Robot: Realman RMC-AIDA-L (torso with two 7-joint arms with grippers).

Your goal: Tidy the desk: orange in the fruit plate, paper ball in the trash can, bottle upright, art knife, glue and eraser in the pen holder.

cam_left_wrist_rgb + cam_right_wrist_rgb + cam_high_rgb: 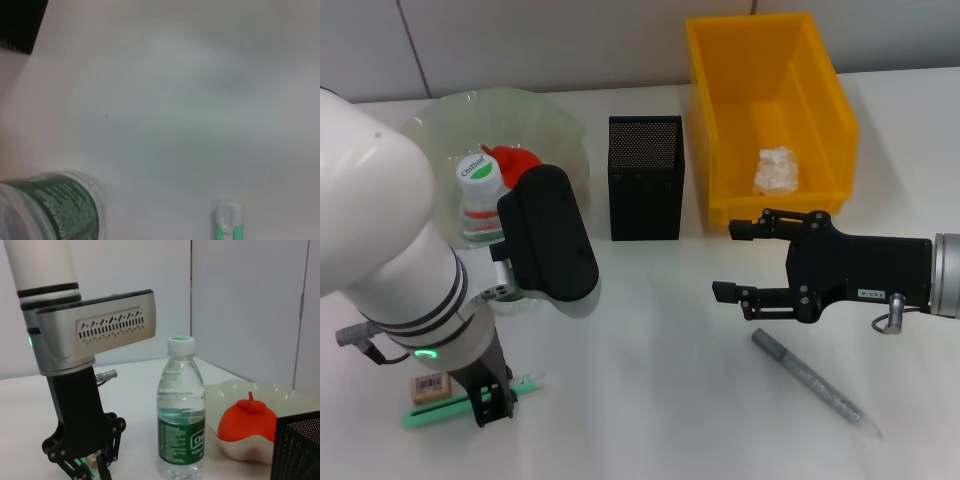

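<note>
We are seeing a yellow bin (840,120), black mesh pen holder (645,190), orange fruit (247,422), green-labelled clear bottle (181,412), grey pen (815,385) and white desk (660,340).

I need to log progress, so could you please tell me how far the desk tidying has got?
Done: the orange lies in the pale green fruit plate, the crumpled white paper ball in the yellow bin, and the clear water bottle stands upright.

In hand: the left gripper is closed on the green art knife, beside the eraser.

Left: the grey stick lies beside the open right gripper; I see nothing in the black mesh pen holder.
</note>
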